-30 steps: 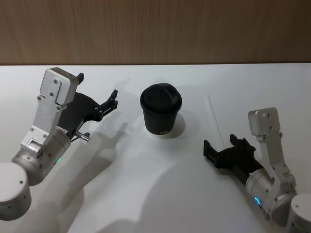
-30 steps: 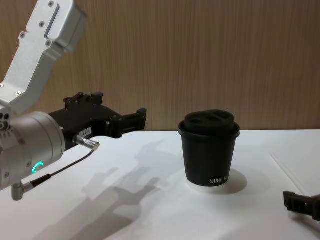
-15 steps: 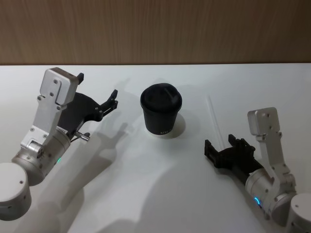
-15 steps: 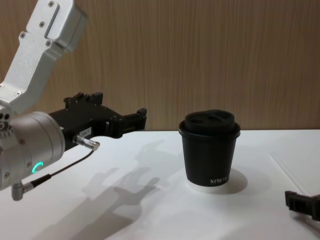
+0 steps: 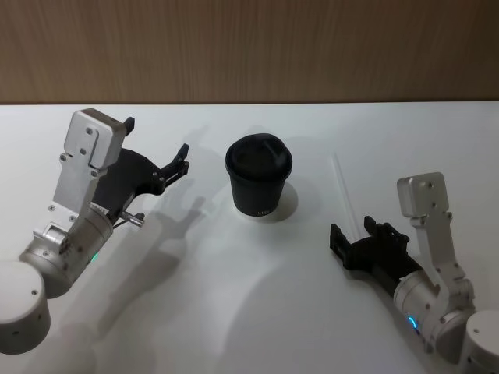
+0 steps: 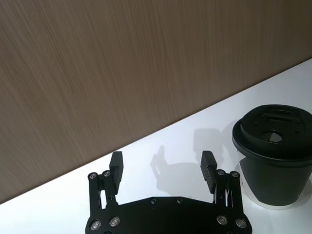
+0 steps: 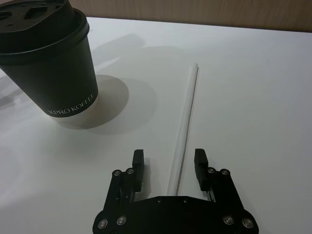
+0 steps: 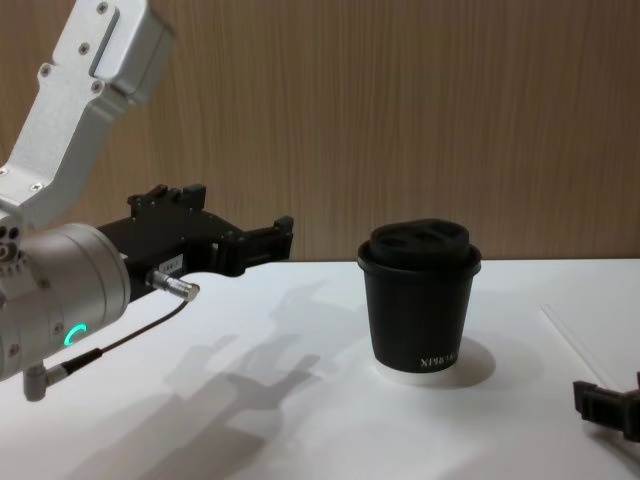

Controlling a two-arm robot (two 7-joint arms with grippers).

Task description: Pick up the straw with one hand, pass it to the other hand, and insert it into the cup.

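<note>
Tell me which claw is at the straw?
The right gripper: its open fingers straddle the straw lying flat. The left gripper, also open, hangs near the cup, holding nothing.

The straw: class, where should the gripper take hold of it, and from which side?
Grip its near end from above, across its width: the straw lies flat on the table, thin and straight. The open right gripper straddles that end.
</note>
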